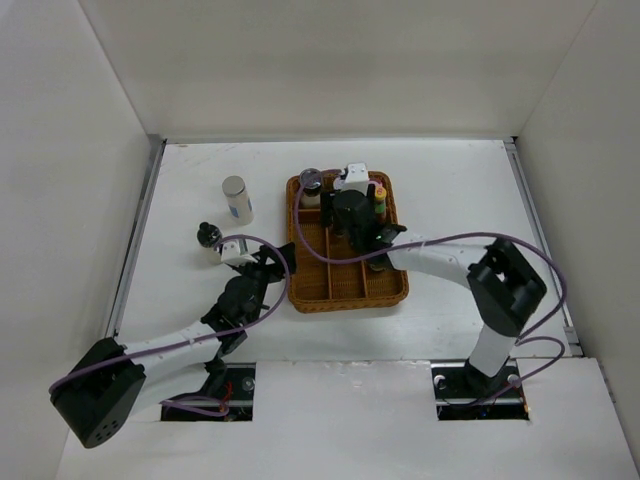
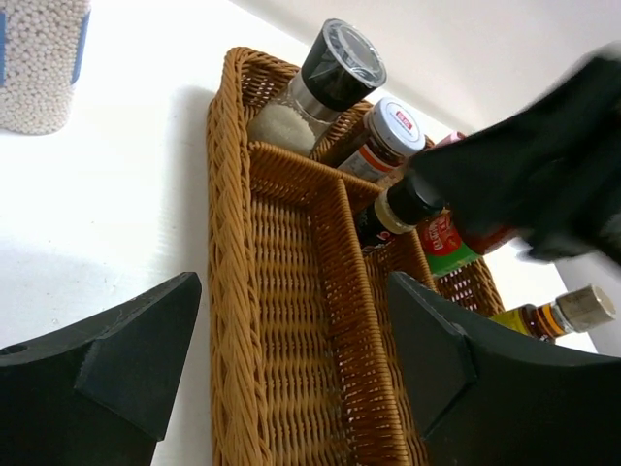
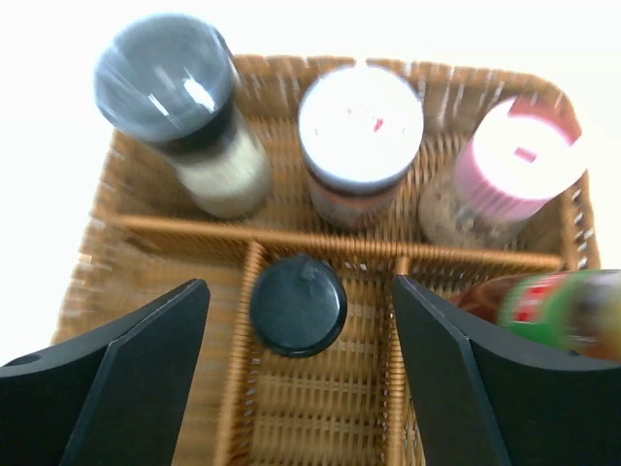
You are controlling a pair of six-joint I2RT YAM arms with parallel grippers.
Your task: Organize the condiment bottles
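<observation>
Tray point(image 2: 231, 291): woven wicker, rough. Grinder jar point(image 3: 199, 126): clear body, glossy dark cap. Pink lid point(image 3: 519, 155): ribbed plastic. Small black cap point(image 3: 298, 303): smooth, slight sheen. Table point(image 1: 450, 180): matt white.

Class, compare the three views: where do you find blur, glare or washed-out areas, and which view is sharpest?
Right wrist view: soft all over, with glare spots on the grey-lidded jar and the table washed out to white. Left wrist view: the tray weave is crisp, but the right arm is blurred. Top view: sharpest, evenly lit, only soft shadows.
</observation>
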